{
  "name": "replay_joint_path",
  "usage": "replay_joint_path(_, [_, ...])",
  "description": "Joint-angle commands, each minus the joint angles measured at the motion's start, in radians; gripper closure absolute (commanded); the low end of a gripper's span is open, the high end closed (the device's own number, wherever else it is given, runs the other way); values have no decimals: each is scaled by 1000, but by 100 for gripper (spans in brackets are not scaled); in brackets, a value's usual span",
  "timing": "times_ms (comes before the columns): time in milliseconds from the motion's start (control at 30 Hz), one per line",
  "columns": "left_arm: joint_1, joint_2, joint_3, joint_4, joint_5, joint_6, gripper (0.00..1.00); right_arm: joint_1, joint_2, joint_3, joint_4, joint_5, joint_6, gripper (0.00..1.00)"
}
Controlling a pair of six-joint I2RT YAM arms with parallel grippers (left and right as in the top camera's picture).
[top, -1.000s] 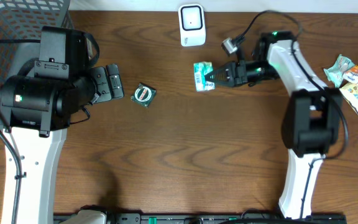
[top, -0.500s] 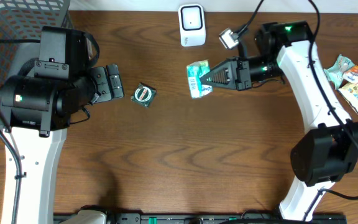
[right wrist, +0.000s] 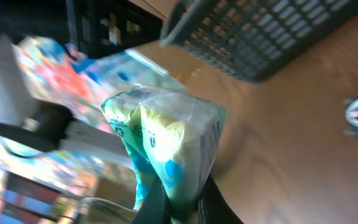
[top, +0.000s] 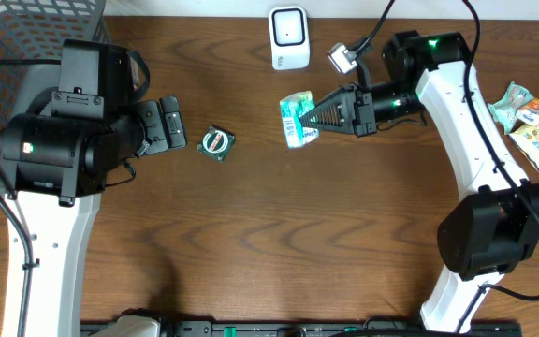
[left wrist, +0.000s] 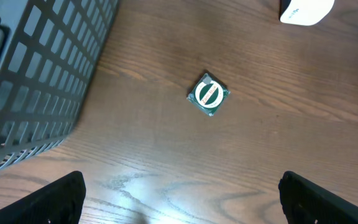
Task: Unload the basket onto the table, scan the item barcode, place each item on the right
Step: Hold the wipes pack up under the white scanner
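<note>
My right gripper (top: 312, 119) is shut on a green-and-white snack packet (top: 296, 118), held up off the table just below and right of the white barcode scanner (top: 288, 37). In the right wrist view the packet (right wrist: 166, 140) fills the middle, its lower end pinched between the fingers (right wrist: 156, 208). No barcode is readable on it. My left gripper (top: 170, 124) hangs open over the table's left side, its fingers (left wrist: 61, 199) wide apart with nothing between them.
A small square green item with a round white label (top: 217, 142) lies on the table right of the left gripper. A dark mesh basket (top: 26, 37) stands at the far left. Several snack packets (top: 536, 112) lie at the right edge.
The right arm has carried the packet upward and is still moving. The left arm has not moved.
</note>
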Motion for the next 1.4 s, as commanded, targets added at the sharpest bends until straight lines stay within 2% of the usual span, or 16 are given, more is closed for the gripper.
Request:
replay_joint_path(0, [3, -2, -6, -3, 6, -2, 3, 32, 0, 0, 75, 189, 105, 98])
replay_joint_path(67, [3, -2, -6, -3, 6, -2, 2, 62, 3, 0, 172, 346, 283, 98])
replay_joint_path(100, [3, -2, -6, -3, 6, -2, 2, 85, 5, 0, 243, 473, 420, 98])
replay_joint_path(200, [3, -2, -6, -3, 6, -2, 2, 134, 7, 0, 367, 825, 680, 98])
replay_joint_path(267, [3, -2, -6, -3, 6, -2, 2, 169, 7, 0, 437, 1085, 811, 99])
replay_joint_path(367, [3, -2, -6, -3, 6, -2, 2, 201, 10, 0, 519, 1283, 874, 99])
replay_joint_path(633, [3, -2, -6, -3, 6, -2, 2, 216, 77, 0, 711, 1456, 874, 99])
replay_joint_path(833, [3, -2, -6, -3, 6, -2, 2, 216, 151, 0, 883, 1531, 767, 99])
replay_joint_path(933, [3, -2, -6, -3, 6, -2, 2, 216, 157, 2, 975, 1564, 766, 98])
replay_joint_path(1133, [3, -2, -6, -3, 6, -2, 2, 193, 158, 92, 1059, 1564, 771, 98])
replay_joint_path(1367, [3, -2, -6, -3, 6, -2, 2, 183, 237, 240, 1115, 1580, 614, 99])
